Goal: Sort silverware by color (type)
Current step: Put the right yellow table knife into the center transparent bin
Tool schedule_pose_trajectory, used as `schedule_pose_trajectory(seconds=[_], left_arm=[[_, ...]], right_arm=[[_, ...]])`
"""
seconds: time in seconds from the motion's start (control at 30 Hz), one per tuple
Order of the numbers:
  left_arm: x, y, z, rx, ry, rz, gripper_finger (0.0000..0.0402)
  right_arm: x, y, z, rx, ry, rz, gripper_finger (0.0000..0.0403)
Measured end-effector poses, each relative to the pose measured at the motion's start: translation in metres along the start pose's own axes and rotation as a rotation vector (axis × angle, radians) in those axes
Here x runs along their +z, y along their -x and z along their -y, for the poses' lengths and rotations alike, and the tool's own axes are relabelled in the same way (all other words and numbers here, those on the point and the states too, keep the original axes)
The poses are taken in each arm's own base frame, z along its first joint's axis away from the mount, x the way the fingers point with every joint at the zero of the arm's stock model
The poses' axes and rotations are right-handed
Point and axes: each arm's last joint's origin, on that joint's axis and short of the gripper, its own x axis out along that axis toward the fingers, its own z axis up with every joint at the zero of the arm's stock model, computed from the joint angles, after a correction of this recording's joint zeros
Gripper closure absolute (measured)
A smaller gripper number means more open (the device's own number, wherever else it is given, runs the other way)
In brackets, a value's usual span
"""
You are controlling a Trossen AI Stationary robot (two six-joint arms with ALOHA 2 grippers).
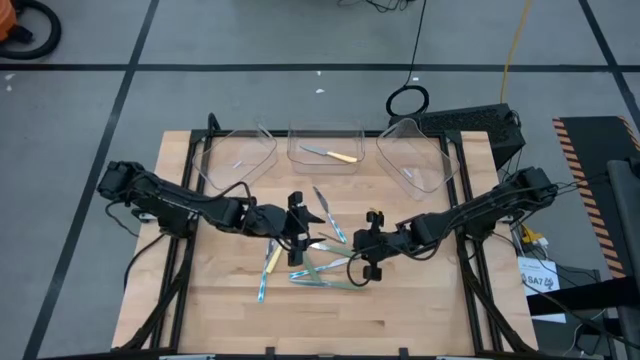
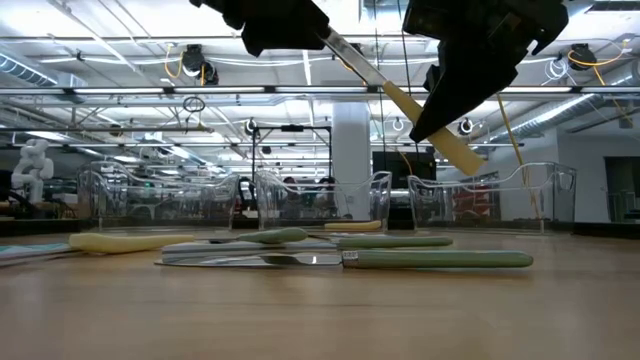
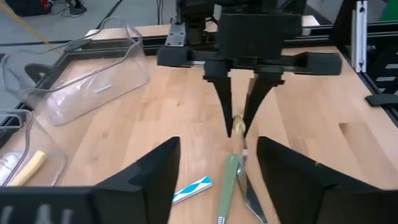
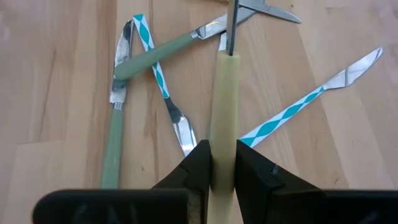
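Room: beyond the tabletop's far edge the low view shows a big hall with ceiling lights, pipes and a white column; the high view shows grey floor with dark lines around the table.
Tabletop: pale wood, with a dark frame along its sides.
Trays: three clear plastic trays stand in a row along the far edge; the left tray and right tray each hold no utensil, only a small white strip; the middle tray holds a yellow-handled knife.
Right gripper: is raised over the tabletop's middle, right of the pile, its fingers narrowed tight on a yellow-handled utensil; the handle sits between the pads and its metal end points away from the wrist camera, tilted in the air in the low view.
Left gripper: hovers just left of the pile, facing the right gripper, jaws half open and closing around the metal end of the utensil the right gripper holds.
Silverware: the loose pile lies at the tabletop's middle, between the two grippers; green-handled pieces and blue-and-white patterned ones lie crossing one another; another yellow-handled piece lies flat, at the left in the low view.
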Motion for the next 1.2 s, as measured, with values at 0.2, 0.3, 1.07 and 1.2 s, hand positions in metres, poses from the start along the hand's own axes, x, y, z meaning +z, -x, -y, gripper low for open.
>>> schedule_pose_trajectory(seconds=[0.2,0.3,1.07,1.2], left_arm=[[0.001,0.0,0.001,-0.043,-0.003,0.007,0.0275],[0.001,0.0,0.002,-0.062,-0.004,0.007,0.032],[0.002,0.002,0.006,-0.071,0.008,0.013,0.0394],[0.002,0.003,0.008,-0.075,0.007,0.014,0.0394]], right_arm=[[0.001,0.0,0.002,-0.005,-0.002,0.002,0.0358],[0.002,-0.001,0.005,-0.012,0.007,0.004,0.0358],[0.011,0.001,0.013,-0.023,0.097,0.007,0.0357],[0.013,0.002,0.012,-0.023,0.098,0.006,0.0356]])
